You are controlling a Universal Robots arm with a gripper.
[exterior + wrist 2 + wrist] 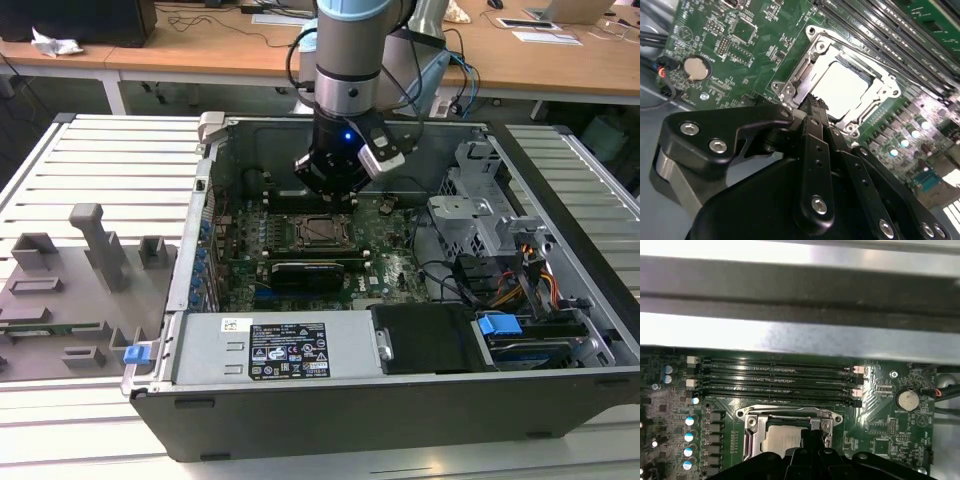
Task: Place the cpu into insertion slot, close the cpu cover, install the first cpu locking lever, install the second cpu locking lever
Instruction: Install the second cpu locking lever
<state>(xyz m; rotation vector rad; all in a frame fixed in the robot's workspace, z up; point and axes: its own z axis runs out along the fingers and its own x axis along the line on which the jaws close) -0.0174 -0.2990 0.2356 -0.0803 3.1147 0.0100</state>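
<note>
Hanging low inside the open computer case [400, 400], the gripper [815, 107] shows in the second wrist view with its black fingers [812, 145] pressed together into one narrow tip, nothing pinched between them. That tip sits at the edge of the insertion slot [805, 75], against the silver frame on the side nearest the camera. In the first wrist view the gripper [812, 435] tip likewise overlaps the socket's near edge.

The cpu [842, 87] lies flat in the socket, its pale metal top bright under the light, and the cpu cover [880, 82] lies down around it, its square cutout framing the chip. In the first wrist view the cpu [782, 437] shows partly behind the fingers, with the cpu cover [790, 412] along its far edge.

Beyond the socket run the long black memory slots [775, 377], side by side. A round coin battery [906, 400] sits on the green motherboard [755, 55], well apart from the socket.

In the exterior view the arm [350, 60] comes down from above, the gripper [330, 205] just over the insertion slot [322, 231] at the board's middle. A grey fixture tray [60, 290] rests on the table at the exterior view's left, outside the case.
</note>
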